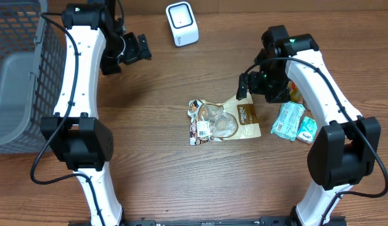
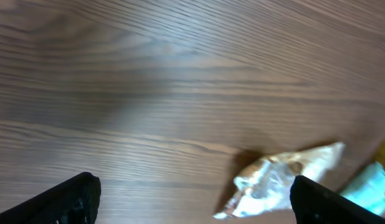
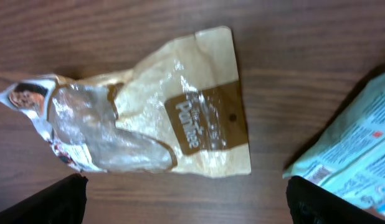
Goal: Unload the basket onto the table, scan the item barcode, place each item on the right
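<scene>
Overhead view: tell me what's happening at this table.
Nothing is held. The right gripper hangs open over the tan snack bag, which lies flat on the table; it looks about to pick the bag up. The left gripper is open too, hovering a little way from the white scanner.

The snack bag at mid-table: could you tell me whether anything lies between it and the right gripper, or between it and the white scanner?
Nothing visible does. The open right gripper hangs by the upper corner of the snack bag, and only bare table separates it from the white scanner. The teal packets lie aside.
</scene>
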Robot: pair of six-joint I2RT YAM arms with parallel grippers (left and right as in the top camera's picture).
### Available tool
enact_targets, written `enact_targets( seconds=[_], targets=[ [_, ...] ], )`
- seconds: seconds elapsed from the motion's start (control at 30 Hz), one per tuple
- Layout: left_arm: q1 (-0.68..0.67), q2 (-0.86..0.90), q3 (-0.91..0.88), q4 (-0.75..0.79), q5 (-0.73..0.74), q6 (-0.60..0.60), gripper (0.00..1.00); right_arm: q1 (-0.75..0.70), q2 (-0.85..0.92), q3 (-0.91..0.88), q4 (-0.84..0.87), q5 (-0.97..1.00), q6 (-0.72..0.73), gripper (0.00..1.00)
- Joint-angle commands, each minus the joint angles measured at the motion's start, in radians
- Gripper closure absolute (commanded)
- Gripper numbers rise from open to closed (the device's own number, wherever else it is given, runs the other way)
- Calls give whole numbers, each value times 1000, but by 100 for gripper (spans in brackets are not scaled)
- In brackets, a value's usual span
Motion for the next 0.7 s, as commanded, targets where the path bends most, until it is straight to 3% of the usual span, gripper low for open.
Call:
enact_targets(
  seconds=[0.0, 0.43, 0.47, 0.5, 0.57, 0.67],
  targets=[
    [-88, -1, 10, -16, 78, -29, 0, -5, -14, -6, 30, 9, -8, 0],
    [-322, 13, 0, 35, -58, -3, 0, -5, -14, -6, -8, 26, -8, 0],
    [-334, 14, -5, 23, -81, -8, 14, -5, -14, -6, -18, 40, -8, 0],
    [-345, 16, -13, 10, -103, -15, 43, -5, -14, -6, -28, 52, -8, 0],
    [-360, 17, -43, -3, -132, -20, 92, -5, -14, -6, -35, 53, -8, 0],
    [-378, 17, -118, 8, -142, -33, 96, -5, -14, -6, -38, 53, -8, 0]
  ],
)
